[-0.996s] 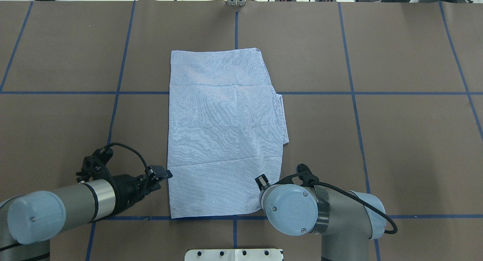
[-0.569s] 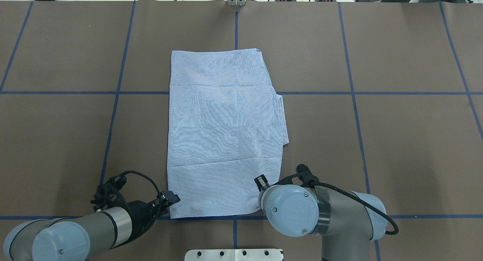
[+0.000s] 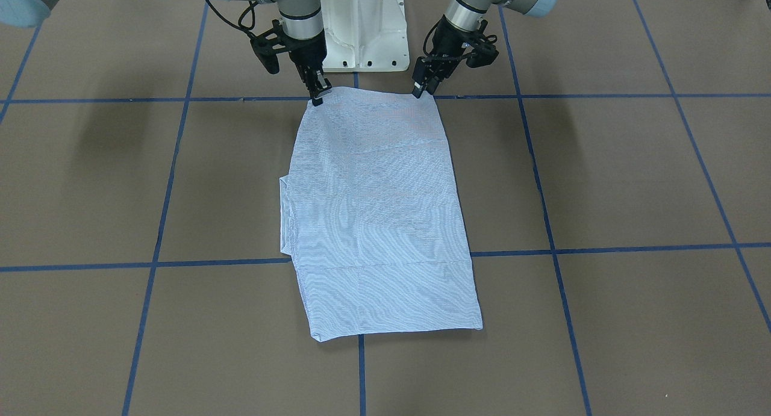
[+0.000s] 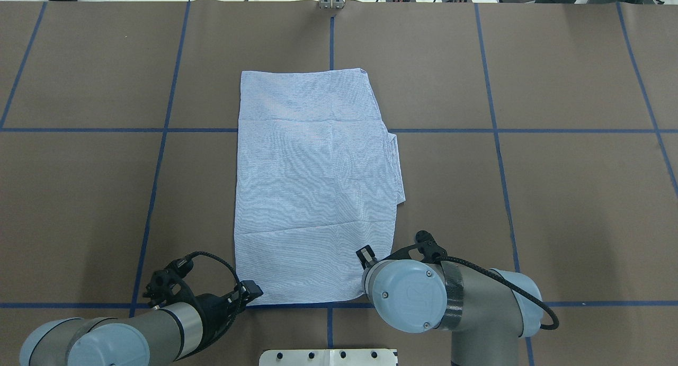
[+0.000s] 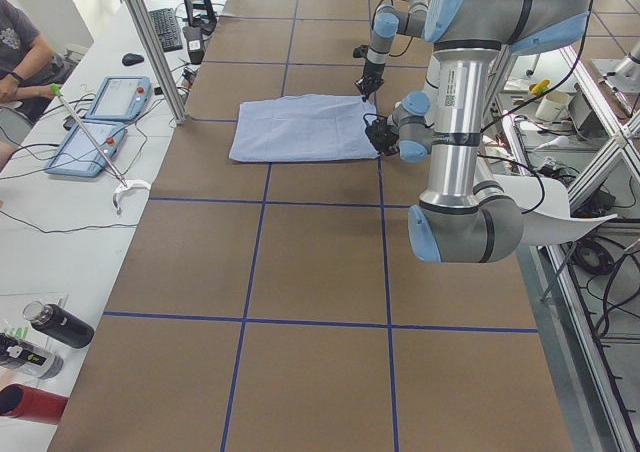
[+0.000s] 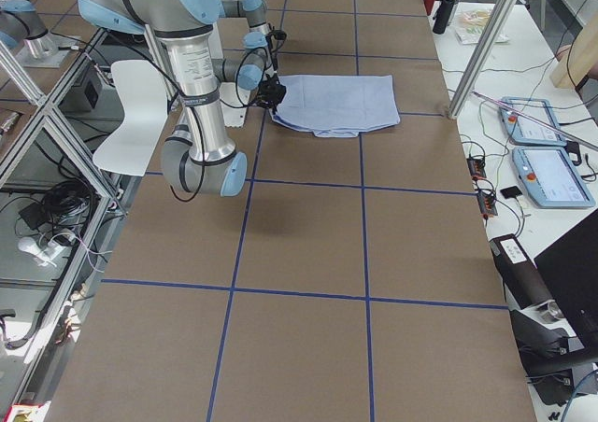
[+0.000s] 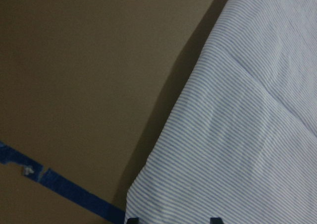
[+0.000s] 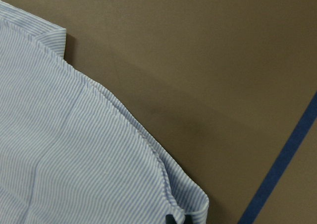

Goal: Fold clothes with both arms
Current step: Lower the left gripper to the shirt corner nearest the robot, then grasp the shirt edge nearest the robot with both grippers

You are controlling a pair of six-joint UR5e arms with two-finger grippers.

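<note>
The blue-and-white striped shirt (image 4: 318,196) lies folded into a long flat rectangle in the middle of the table (image 4: 556,207), also in the front view (image 3: 379,211). My left gripper (image 4: 253,292) is at the shirt's near left corner (image 3: 418,91). In the left wrist view its two fingertips stand apart over the corner of the cloth (image 7: 237,135), so it is open. My right gripper (image 3: 317,97) is down on the near right corner. The right wrist view shows it closed on the cloth's edge (image 8: 74,159). In the overhead view the right wrist hides its fingers.
The white pedestal base (image 3: 361,31) stands just behind the shirt's near edge. Blue tape lines (image 4: 476,304) cross the brown table. Tablets (image 5: 105,102) and cables lie on the operators' bench beyond the far edge; bottles (image 5: 55,324) stand at its end.
My left arm has swung back toward the robot and to the right, bringing its gripper from beside the shirt's left edge to the near left corner. The right arm has not moved.
</note>
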